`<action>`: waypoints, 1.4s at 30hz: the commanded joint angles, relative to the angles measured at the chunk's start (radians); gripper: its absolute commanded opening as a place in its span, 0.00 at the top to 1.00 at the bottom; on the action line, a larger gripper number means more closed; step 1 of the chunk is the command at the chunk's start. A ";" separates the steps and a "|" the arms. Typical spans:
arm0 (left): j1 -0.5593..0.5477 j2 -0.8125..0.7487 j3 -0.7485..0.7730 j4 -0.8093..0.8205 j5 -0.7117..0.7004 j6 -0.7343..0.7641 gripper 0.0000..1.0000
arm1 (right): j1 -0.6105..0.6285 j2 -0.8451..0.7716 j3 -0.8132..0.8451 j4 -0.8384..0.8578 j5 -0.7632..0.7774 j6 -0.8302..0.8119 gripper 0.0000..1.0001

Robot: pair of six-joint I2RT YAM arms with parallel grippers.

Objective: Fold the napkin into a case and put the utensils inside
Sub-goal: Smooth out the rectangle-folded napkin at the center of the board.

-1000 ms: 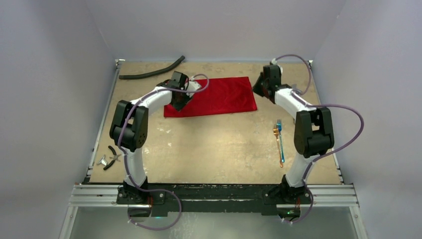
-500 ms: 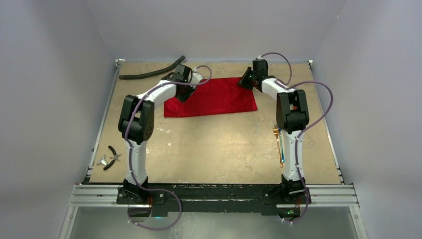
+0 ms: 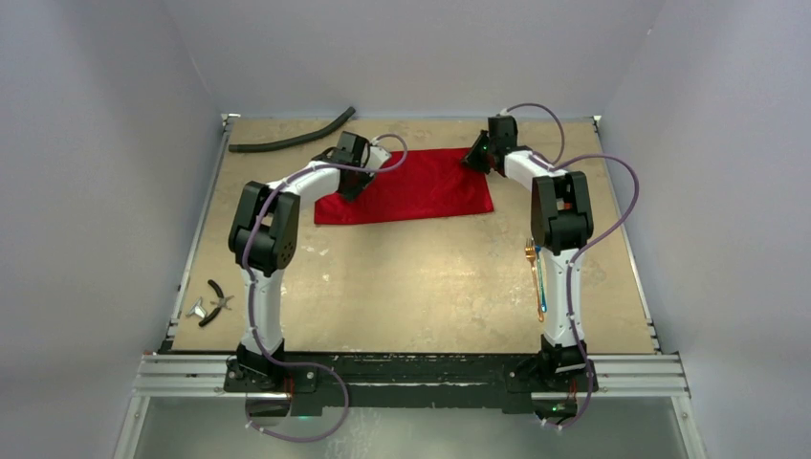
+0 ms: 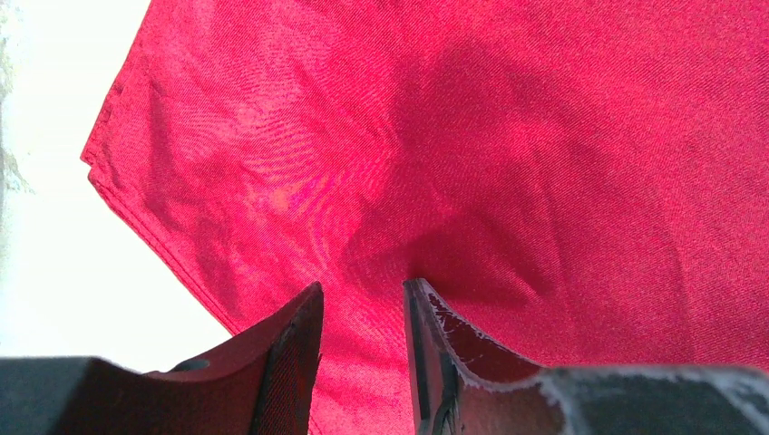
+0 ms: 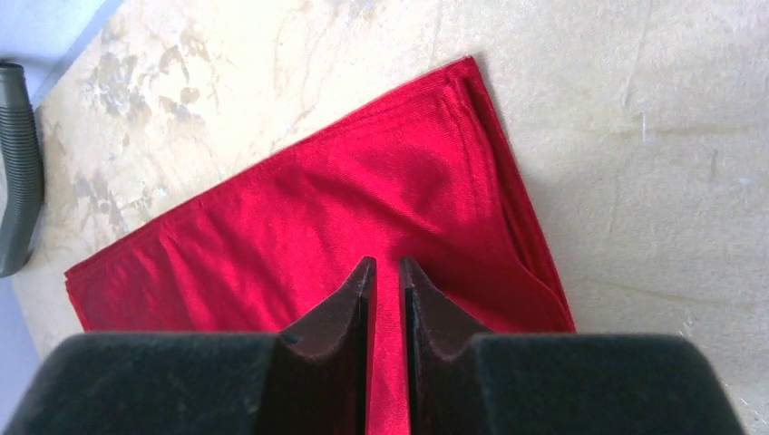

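The red napkin (image 3: 421,186) lies flat as a wide folded rectangle at the far middle of the table. My left gripper (image 3: 353,184) hangs over its left end; in the left wrist view (image 4: 363,294) the jaws stand apart with only flat red cloth (image 4: 499,136) below them. My right gripper (image 3: 475,158) is over the far right corner; in the right wrist view (image 5: 385,267) the jaws stand a narrow gap apart above the cloth (image 5: 317,208). The utensils (image 3: 537,273), a blue fork and a gold piece, lie side by side by the right arm.
A black curved hose (image 3: 292,139) lies at the far left and shows at the left edge of the right wrist view (image 5: 18,163). A small hand tool (image 3: 215,301) lies near the left table edge. Walls enclose the table on three sides.
My right arm swung left from beside the napkin to its far right corner. My left gripper shifted slightly toward the far left part of the napkin. The napkin and utensils have not moved.
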 commanded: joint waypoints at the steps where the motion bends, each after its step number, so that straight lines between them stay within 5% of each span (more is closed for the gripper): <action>1: 0.002 -0.026 -0.069 0.010 0.017 0.020 0.63 | -0.014 -0.059 -0.060 -0.029 0.069 -0.024 0.80; 7: -0.010 -0.047 -0.135 0.025 0.055 0.010 0.63 | -0.034 -0.108 -0.180 -0.006 0.095 -0.046 0.79; 17: -0.023 -0.103 -0.113 -0.024 0.107 -0.024 0.62 | -0.048 -0.258 -0.300 0.015 0.132 -0.088 0.48; 23: 0.003 -0.207 -0.028 -0.137 0.186 -0.033 0.59 | -0.022 -0.470 -0.468 0.083 0.224 -0.065 0.41; 29: 0.058 -0.246 -0.024 -0.232 0.266 -0.034 0.57 | 0.045 -0.575 -0.655 0.085 0.199 -0.074 0.46; 35: 0.059 -0.257 -0.112 -0.188 0.193 -0.031 0.57 | 0.054 -0.572 -0.758 0.075 0.138 -0.037 0.61; 42: 0.069 -0.232 -0.172 -0.126 0.072 0.016 0.57 | 0.015 -0.589 -0.820 0.070 0.144 -0.050 0.67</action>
